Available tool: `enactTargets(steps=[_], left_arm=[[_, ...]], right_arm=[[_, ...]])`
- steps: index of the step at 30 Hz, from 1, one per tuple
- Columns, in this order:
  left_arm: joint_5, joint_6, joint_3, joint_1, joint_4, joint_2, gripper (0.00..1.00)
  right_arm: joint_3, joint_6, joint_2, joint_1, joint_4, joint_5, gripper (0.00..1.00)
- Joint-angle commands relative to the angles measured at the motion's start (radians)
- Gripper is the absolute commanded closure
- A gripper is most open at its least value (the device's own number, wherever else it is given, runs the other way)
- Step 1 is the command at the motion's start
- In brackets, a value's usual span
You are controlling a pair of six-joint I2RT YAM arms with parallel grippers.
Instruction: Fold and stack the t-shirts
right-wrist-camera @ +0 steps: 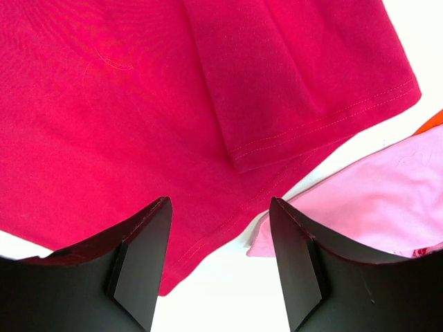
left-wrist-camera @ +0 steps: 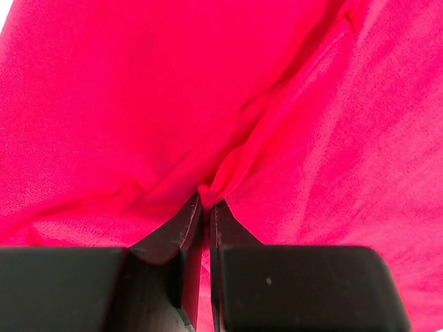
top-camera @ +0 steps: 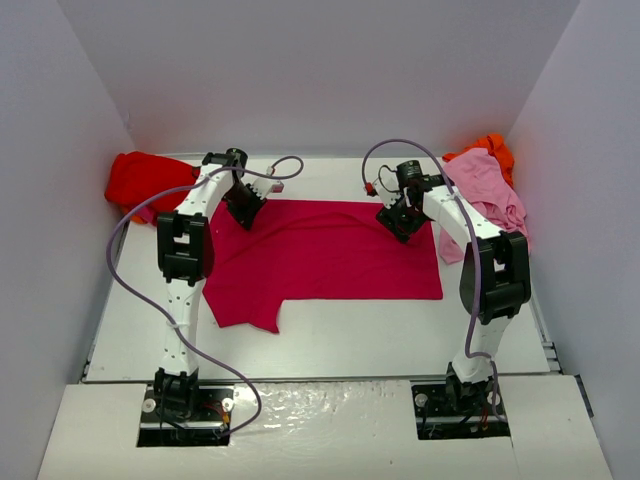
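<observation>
The crimson-magenta t-shirt [top-camera: 320, 255] lies spread on the white table, a sleeve hanging toward the front left. My left gripper [top-camera: 243, 211] is at its far left corner, shut on a pinch of its cloth [left-wrist-camera: 208, 190]. My right gripper [top-camera: 400, 222] is open above the shirt's far right corner; its fingers [right-wrist-camera: 142, 249] straddle the hem [right-wrist-camera: 277, 149] without holding it. The bright red t-shirt [top-camera: 145, 180] is bunched at the far left. The pale pink t-shirt [top-camera: 485, 190] lies at the far right over the orange one [top-camera: 490, 148], and shows in the right wrist view [right-wrist-camera: 374, 200].
White walls close in the table on the left, back and right. The table's front edge [top-camera: 320, 375] runs just ahead of both arm bases. Purple cables loop off each arm.
</observation>
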Motion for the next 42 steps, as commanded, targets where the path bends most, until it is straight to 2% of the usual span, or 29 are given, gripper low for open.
enactTargets(steps=[1, 13, 20, 29, 35, 39, 41, 42], left_arm=[[0.027, 0.017, 0.046, 0.005, -0.032, -0.048, 1.00], [0.007, 0.055, -0.075, -0.016, -0.046, -0.225, 1.00], [-0.013, 0.083, -0.218, -0.098, -0.048, -0.349, 1.00], [-0.032, 0.080, -0.449, -0.275, -0.042, -0.440, 1.00], [-0.024, 0.066, -0.547, -0.303, -0.024, -0.466, 1.00], [-0.022, 0.053, -0.576, -0.303, -0.016, -0.493, 0.86], [-0.027, 0.046, -0.584, -0.301, 0.005, -0.511, 0.83], [-0.043, 0.042, -0.601, -0.297, 0.023, -0.527, 0.74]], right_arm=[[-0.007, 0.009, -0.050, 0.000, -0.004, 0.017, 0.44], [-0.035, 0.012, 0.022, 0.000, -0.004, 0.020, 0.46], [-0.013, 0.014, 0.088, 0.002, -0.007, 0.022, 0.47], [-0.024, 0.005, 0.125, 0.001, -0.005, 0.027, 0.46], [-0.019, -0.008, 0.115, 0.001, -0.007, 0.047, 0.45], [0.002, -0.019, 0.111, 0.001, -0.010, 0.068, 0.45], [0.018, -0.022, 0.115, 0.001, -0.012, 0.069, 0.44], [0.036, -0.025, 0.118, 0.003, -0.020, 0.071, 0.44]])
